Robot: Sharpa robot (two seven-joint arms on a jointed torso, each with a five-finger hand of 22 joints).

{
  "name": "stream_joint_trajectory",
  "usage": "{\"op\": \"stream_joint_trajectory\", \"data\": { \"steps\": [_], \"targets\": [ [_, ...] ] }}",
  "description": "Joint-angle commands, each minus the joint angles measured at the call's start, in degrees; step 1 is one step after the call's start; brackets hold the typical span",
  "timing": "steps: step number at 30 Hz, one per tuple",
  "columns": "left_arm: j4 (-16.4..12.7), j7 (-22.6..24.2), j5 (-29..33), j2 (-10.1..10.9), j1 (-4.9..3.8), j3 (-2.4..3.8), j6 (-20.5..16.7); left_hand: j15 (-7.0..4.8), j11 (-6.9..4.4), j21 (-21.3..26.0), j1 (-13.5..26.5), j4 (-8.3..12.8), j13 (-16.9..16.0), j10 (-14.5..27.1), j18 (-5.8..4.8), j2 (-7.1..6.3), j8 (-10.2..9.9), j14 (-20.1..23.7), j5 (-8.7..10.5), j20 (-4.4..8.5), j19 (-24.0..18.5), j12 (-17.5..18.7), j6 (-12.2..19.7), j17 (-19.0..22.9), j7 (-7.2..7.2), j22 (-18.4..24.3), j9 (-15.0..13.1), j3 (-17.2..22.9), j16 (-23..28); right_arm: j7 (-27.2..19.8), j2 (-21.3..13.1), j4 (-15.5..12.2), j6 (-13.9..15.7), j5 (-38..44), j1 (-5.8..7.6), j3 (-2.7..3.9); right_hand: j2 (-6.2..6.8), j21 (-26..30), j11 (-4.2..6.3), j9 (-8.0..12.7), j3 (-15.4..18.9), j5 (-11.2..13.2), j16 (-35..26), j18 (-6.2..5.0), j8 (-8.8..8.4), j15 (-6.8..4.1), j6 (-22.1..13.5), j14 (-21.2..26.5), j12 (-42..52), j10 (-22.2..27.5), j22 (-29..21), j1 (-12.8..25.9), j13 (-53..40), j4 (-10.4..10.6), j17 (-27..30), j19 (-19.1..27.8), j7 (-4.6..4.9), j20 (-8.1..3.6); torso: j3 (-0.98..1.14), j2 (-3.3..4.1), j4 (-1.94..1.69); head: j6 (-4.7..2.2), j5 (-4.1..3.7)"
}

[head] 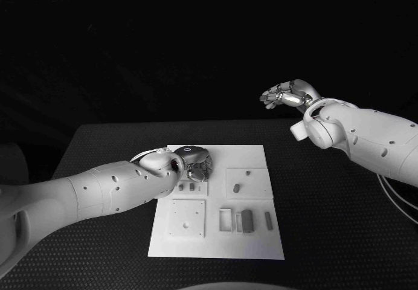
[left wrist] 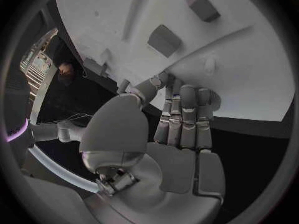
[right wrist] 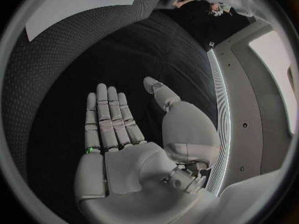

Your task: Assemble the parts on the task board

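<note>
Left hand (head: 193,164) over flat white task board (head: 257,241), fingers bent, pressed together, empty; right hand (head: 287,93) raised, flat, empty.

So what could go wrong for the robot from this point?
The left hand hovers low over the task board with nothing in it. Reaching down, its fingers could nudge the small parts lying loose nearby, or shift the board itself on the table. The right hand is raised well away, open, so it could not steady anything quickly.
</note>
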State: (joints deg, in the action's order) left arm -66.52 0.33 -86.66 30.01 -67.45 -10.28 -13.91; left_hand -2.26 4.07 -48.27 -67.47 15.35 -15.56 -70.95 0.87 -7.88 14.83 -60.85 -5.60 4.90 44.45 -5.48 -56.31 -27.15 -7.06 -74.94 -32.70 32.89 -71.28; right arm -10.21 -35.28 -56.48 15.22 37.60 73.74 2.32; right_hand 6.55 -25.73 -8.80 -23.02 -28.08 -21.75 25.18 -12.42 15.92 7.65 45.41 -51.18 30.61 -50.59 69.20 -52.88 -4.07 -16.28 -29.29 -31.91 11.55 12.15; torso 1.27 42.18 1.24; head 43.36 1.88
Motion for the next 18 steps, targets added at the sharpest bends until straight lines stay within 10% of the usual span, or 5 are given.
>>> {"op": "stream_joint_trajectory", "data": {
  "steps": [1,18],
  "targets": [
    [0.0,0.4,0.3,-0.2,0.28,-0.14,1.3,-0.07,-0.05,-0.3,0.0,-0.2,-0.1,-0.5,0.69,0.67,0.4,-0.6,-0.35,2.99,0.5,0.0,-0.7,-0.1,0.07,-1.1,0.1,0.1,-0.3,-0.6,0.0,-0.1,-0.6,0.0,-0.01,0.03,-0.38,0.3,-0.11,0.1,0.2,-0.2,-0.2,0.61,0.39,0.36,-0.5,0.0,-0.3,-0.3,0.1,0.3,0.1,-0.1,0.1,-0.1,0.58,0.01,-0.01,-0.03,-0.02,0.02,-0.03],
    [-1.3,2.1,5.9,1.4,0.35,0.08,-4.7,-1.80,-1.78,-1.6,-1.1,-0.7,-0.2,-5.3,1.00,2.85,2.0,-4.0,1.38,4.36,3.2,-0.6,-5.1,0.0,1.54,-1.0,0.0,3.8,-2.3,-0.6,0.0,0.0,-0.6,0.0,-0.01,0.03,-0.37,0.4,-0.11,0.1,0.2,-0.3,-0.2,0.61,0.40,0.35,-0.5,0.0,-0.3,-0.3,0.1,0.3,0.1,-0.1,0.1,-0.1,0.58,0.01,-0.01,-0.04,-0.07,-0.12,0.06]
  ]
}}
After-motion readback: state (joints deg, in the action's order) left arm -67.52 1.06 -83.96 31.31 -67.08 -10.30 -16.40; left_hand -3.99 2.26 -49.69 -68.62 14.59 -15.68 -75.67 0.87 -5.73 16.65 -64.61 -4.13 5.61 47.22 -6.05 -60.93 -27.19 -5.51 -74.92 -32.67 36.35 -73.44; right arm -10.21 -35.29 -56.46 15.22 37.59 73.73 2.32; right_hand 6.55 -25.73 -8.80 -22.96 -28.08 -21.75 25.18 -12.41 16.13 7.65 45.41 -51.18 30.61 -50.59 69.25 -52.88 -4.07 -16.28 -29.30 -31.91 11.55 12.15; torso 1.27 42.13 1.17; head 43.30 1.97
